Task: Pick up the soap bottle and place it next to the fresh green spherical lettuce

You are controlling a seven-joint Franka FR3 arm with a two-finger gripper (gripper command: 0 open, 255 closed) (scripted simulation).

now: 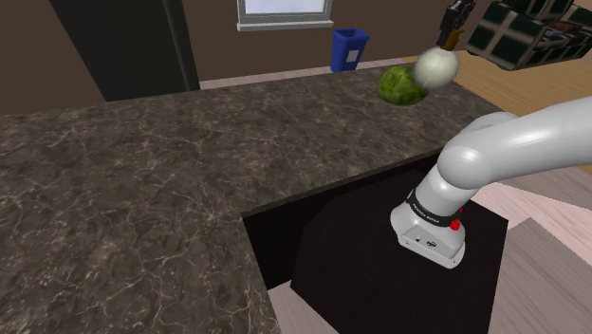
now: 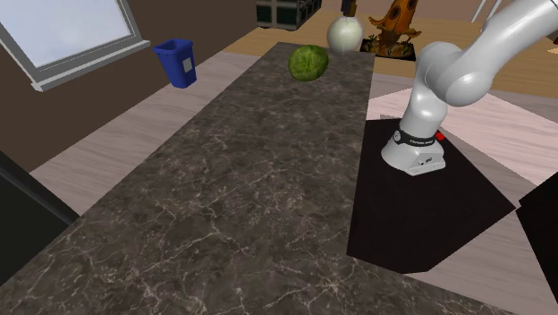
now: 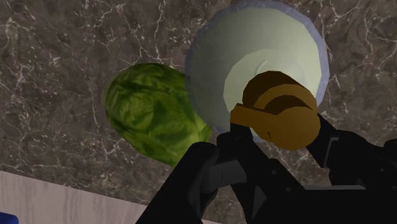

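Jaws clasp the soap bottle by its brown cap, just beside the lettuce. Placing step, likely: lower it onto the counter, then release.

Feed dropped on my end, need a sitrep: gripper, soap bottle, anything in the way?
Gripper shut on soap bottle, at its brown pump. Bottle close beside lettuce, over the counter. Nothing between bottle and lettuce.

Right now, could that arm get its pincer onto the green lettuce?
Reach it, probably yes: the lettuce lies on the countertop just beside the pincer. Grab it, likely not yet, since the pincer looks shut on the soap bottle.
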